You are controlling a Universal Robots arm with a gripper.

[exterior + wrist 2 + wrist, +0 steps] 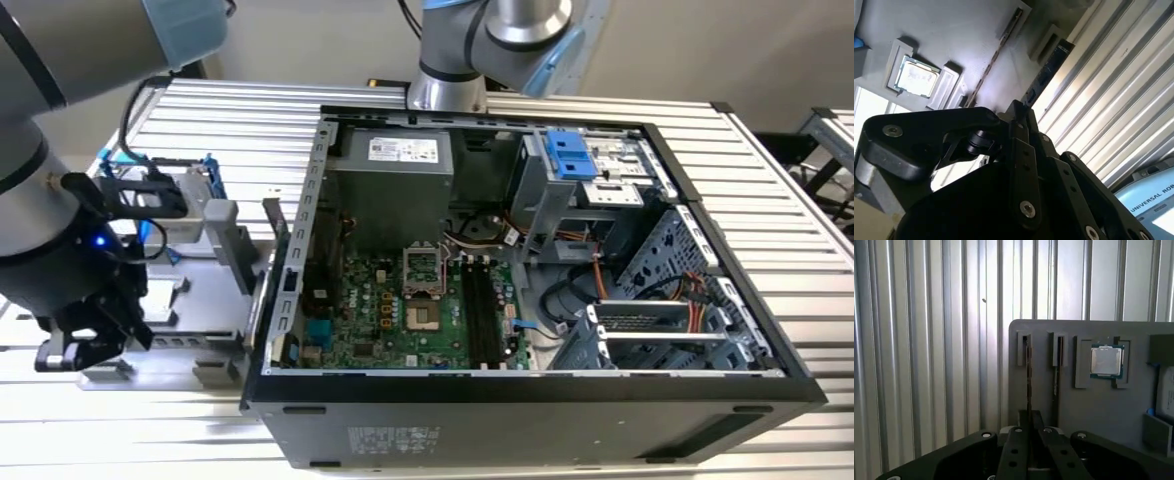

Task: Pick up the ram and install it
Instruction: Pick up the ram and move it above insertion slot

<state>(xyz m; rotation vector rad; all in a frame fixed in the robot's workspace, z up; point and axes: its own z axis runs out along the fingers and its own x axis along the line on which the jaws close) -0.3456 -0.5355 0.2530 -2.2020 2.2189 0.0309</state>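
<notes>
Gripper point(1030, 416) jaws sit closed on the ram point(1028, 370), held edge-on just above the grey tray point(1094, 415); its near end is hidden between them

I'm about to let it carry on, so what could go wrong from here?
The pincer looks closed on the ram, with a second stick in the next slot of the gray holder; a skewed move could knock it. The computer case wall stands between holder and motherboard; the ram might clip it.
</notes>
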